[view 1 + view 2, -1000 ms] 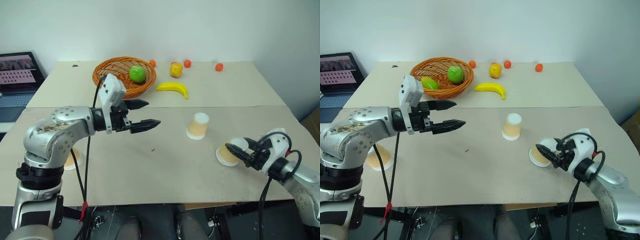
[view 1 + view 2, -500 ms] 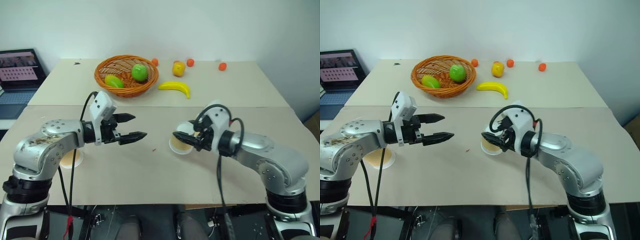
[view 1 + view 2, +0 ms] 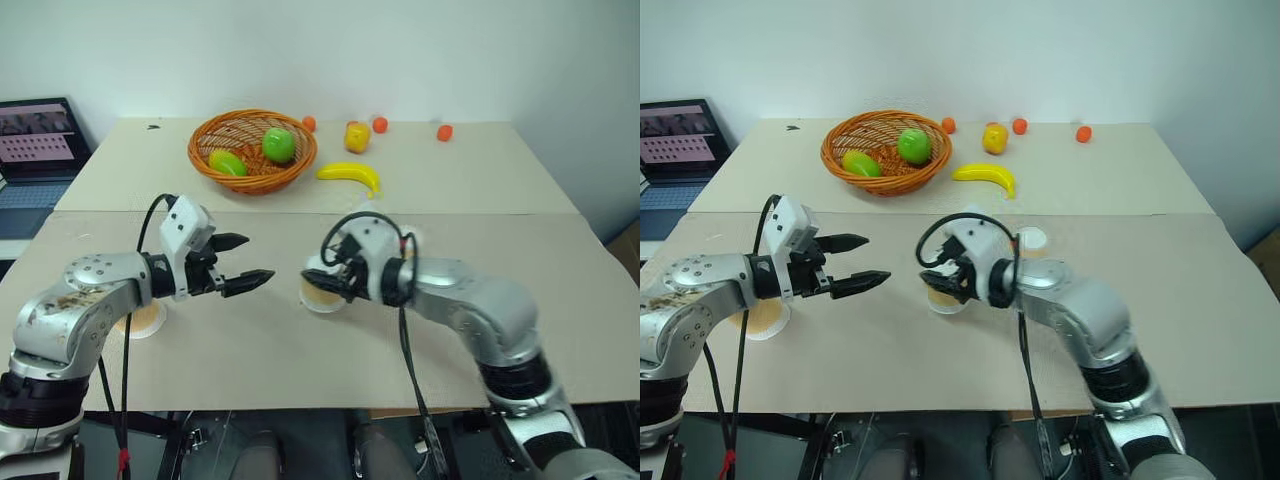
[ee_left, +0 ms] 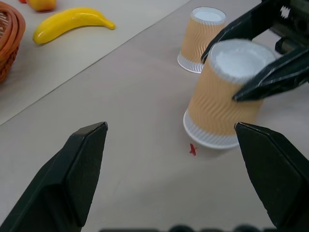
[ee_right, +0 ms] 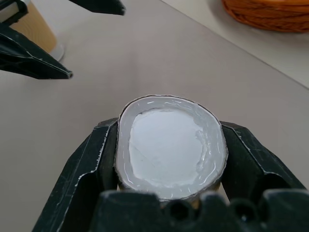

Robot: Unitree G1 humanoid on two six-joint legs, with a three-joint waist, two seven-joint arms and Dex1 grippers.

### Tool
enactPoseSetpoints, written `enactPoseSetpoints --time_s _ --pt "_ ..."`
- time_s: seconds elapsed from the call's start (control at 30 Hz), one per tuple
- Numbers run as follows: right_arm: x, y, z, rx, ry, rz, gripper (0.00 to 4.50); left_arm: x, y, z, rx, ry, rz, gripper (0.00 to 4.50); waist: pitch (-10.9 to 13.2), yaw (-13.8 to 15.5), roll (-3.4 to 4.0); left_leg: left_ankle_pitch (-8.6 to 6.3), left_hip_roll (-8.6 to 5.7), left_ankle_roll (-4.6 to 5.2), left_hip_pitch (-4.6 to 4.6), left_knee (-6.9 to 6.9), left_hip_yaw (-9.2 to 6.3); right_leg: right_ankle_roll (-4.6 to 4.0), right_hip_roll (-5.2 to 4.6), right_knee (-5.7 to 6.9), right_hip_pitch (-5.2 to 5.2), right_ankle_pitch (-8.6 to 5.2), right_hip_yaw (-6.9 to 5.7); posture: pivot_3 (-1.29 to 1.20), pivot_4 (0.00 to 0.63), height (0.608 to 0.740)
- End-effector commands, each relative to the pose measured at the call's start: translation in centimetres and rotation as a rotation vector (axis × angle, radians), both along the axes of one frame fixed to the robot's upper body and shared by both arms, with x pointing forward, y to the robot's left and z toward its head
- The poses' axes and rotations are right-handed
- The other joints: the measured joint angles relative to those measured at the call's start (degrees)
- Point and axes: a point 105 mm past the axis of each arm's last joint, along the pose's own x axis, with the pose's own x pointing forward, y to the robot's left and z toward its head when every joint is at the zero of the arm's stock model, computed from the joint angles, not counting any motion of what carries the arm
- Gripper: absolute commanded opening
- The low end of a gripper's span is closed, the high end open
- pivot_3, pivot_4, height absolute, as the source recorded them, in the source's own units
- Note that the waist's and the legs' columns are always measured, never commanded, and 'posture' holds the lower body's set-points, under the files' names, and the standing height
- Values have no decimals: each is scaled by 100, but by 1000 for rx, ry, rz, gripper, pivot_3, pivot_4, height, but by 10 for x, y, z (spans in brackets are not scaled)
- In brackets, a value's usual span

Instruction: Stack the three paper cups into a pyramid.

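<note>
Right gripper clamped on inverted paper cup at table centre. Left gripper spread wide, just beside. Second cup behind; third cup under left arm. Basket at far edge.

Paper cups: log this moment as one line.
right gripper: shut on upside-down cup | left gripper: open, empty, facing it | second cup: upside down on table | third cup: beside left arm
</note>
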Motion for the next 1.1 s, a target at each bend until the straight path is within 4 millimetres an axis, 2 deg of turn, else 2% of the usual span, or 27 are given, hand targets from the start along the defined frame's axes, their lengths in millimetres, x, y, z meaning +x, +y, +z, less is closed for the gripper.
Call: enactPoseSetpoints --time_s 0.03,0.2,0.37,0.43,0.53,0.67,0.77,0.87,0.9,1.03,1.07,1.1 --pt "5 8 11 24 -76 19 2653 -3 -1 14 3 -68 -1 4500 0 -12 0 0 0 0 0 0 0 -2 0 1 0 1 0 0 150 737" --pt "6 17 3 27 -67 49 2653 -3 -2 16 -1 -76 2 4500 0 -12 0 0 -1 0 -1 0 0 -4 -1 -1 0 3 0 0 150 737" --pt "9 16 2 36 -68 49 2653 -3 -7 18 -2 -79 -16 4500 0 -13 0 0 0 0 -1 -2 -1 -5 0 0 -1 3 -1 0 150 737" --pt "9 14 2 37 -71 47 3584 -3 -8 21 -4 -83 -24 4500 0 -13 0 0 -1 0 0 -1 0 -5 -1 0 -1 3 -1 0 150 737" --pt "9 14 5 44 -76 50 4394 -2 -10 25 -6 -93 -31 4500 0 -11 0 0 -1 0 0 -1 -1 -5 0 1 -1 3 -1 0 150 737" --pt "7 12 14 64 -94 60 4466 0 -11 27 -10 -95 -38 4500 0 -13 0 0 -1 0 0 -1 0 -5 -1 1 -1 3 -1 0 150 737" --pt "5 7 32 134 -88 63 4466 1 -11 26 -9 -93 -41 4500 0 -15 0 0 -1 0 -1 -2 0 -5 0 0 -1 3 -1 0 150 737" --pt "-1 -4 60 281 -42 77 4466 2 -12 24 -12 -88 -48 4500 1 -12 0 0 -1 0 -2 -2 -1 -6 0 3 -3 4 -1 0 150 737" --pt "-1 -14 72 337 -25 68 4466 3 -13 24 -14 -88 -51 4500 1 -11 -1 0 0 0 -2 -2 -2 -6 0 4 -3 4 -2 0 150 737" --pt "-3 -43 99 441 1 42 4466 4 -14 24 -15 -87 -57 4500 5 3 4 0 -4 0 -3 -1 -2 -7 -4 3 -2 5 -1 0 150 737" --pt "-3 -55 105 448 -12 27 4466 5 -15 23 -15 -87 -62 4500 5 3 4 0 -2 0 -3 -1 -3 -7 -3 3 -1 5 -3 0 150 737" --pt "0 -81 106 421 -38 -46 4466 5 -17 23 -18 -84 -70 4500 5 4 4 0 -3 0 -3 -2 -3 -7 -3 0 -1 5 -3 0 150 737"
